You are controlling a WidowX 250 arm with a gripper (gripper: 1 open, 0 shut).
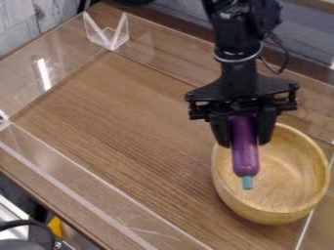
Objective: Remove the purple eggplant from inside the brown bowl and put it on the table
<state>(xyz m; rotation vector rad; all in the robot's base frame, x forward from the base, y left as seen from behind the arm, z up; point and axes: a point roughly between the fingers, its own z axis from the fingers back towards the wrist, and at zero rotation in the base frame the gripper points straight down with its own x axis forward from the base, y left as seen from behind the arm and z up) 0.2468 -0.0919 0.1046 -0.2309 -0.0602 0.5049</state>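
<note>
The purple eggplant point(245, 151) hangs nearly upright with its teal stem tip pointing down, over the left inner part of the brown bowl point(298, 200). My gripper point(244, 124) points steeply down and is shut on the eggplant's upper end, its black fingers on either side. The stem tip sits just above the bowl's inside, and I cannot tell whether it touches the wood. The bowl rests at the right front of the table point(117, 117).
Clear acrylic walls point(53, 63) edge the table on the left, back and front. A small clear acrylic stand point(107, 32) sits at the back left corner. Wood-grain tabletop stretches to the left of the bowl.
</note>
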